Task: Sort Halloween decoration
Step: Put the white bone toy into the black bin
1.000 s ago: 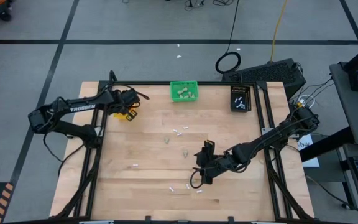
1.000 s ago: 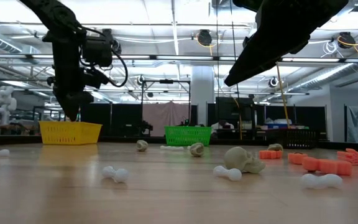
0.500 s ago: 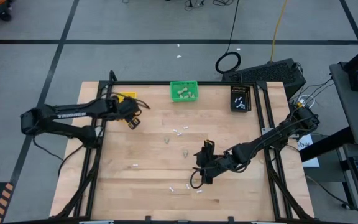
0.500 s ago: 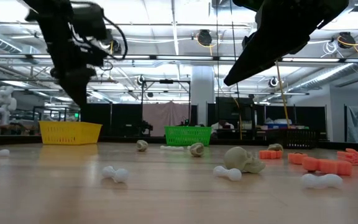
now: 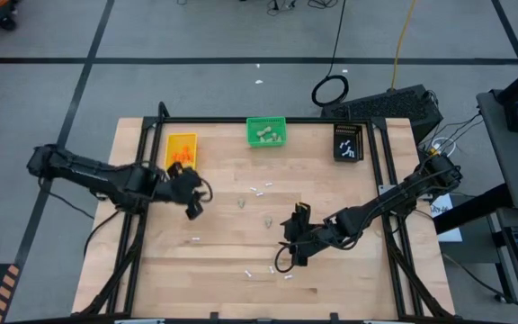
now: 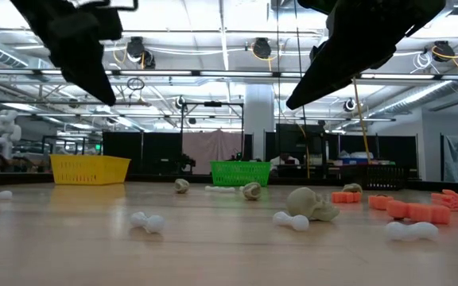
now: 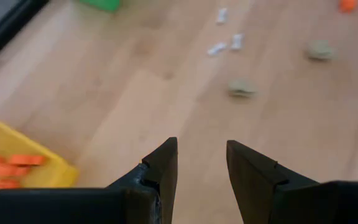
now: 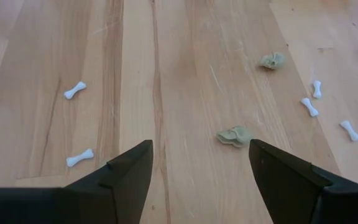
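1. So the left gripper has pulled away from the yellow bin since a second ago. Back then it was parked right over that bin at the table's back-left; now it's out over bare wood, closer to the middle.
2. Its fingers are partly apart with nothing between them, just a gap showing the table through it. Empty-handed, basically.
3. The yellow bin has orange bits sitting in it, so my read is a drop-off just finished and the arm is heading out for the next piece.
4. The right gripper hasn't budged the whole time. It hangs over the table's middle-right with its jaws spread wide and nothing held.
5. Still loads to sort. Beige-grey lumps lie just ahead of the right gripper, and thin white sticks are scattered around them.
6. The low view shows more orange pieces lying loose on the table, well away from the yellow bin.
7. The green bin already has a few pale pieces, and the black bin holds some white sticks.
8. Looks like it's only partway through, and the left arm probably goes for whatever's nearest in front of it.
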### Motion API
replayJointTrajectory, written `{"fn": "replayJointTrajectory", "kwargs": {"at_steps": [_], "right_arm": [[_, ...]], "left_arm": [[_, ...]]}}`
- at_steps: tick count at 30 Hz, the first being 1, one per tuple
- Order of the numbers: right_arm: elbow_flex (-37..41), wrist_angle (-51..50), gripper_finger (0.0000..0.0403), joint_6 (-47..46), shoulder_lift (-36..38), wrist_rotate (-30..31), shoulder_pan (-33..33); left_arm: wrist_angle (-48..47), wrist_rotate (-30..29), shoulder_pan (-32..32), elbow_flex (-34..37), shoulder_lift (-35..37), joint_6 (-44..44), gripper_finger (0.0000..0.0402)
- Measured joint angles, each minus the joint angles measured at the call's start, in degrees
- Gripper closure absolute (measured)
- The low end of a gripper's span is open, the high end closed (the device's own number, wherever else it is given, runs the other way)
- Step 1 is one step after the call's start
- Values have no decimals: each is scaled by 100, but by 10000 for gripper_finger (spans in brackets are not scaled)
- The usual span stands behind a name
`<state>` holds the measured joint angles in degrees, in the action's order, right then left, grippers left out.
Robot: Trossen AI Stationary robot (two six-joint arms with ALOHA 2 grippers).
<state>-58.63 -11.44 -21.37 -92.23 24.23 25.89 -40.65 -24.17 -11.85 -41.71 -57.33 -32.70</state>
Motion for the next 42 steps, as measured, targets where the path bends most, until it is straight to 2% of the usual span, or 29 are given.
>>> {"fn": "replayJointTrajectory", "kwargs": {"at_steps": [5, 10, 14, 18, 23, 25, 31, 37, 42], "right_arm": [[0, 0, 152, -2, -2, 0, 0], [0, 0, 151, 44, -2, 2, 0], [0, 0, 151, 125, -2, 74, 0], [0, 0, 151, 231, -2, 168, -15], [0, 0, 151, 280, -2, 166, -81], [0, 2, 151, 280, -2, 166, -120], [0, 2, 151, 280, -2, 160, -220], [0, 0, 151, 304, -2, 153, -227], [0, 0, 151, 304, -2, 147, -225]], "left_arm": [[33, -497, -927, -2, -159, -647, 265], [473, -682, -1740, -2, -540, -716, 265], [805, -685, -2301, -7, -1019, -309, 265], [862, -669, -2792, -7, -1518, -288, 265], [854, -173, -3337, -7, -2029, -562, 265], [757, 23, -3471, -7, -2160, -821, 265], [-115, 32, -3649, -6, -2326, -1630, 265], [-880, -242, -3642, -2, -2333, -1436, 265], [-669, -329, -3640, 197, -2347, -873, 265]]}}
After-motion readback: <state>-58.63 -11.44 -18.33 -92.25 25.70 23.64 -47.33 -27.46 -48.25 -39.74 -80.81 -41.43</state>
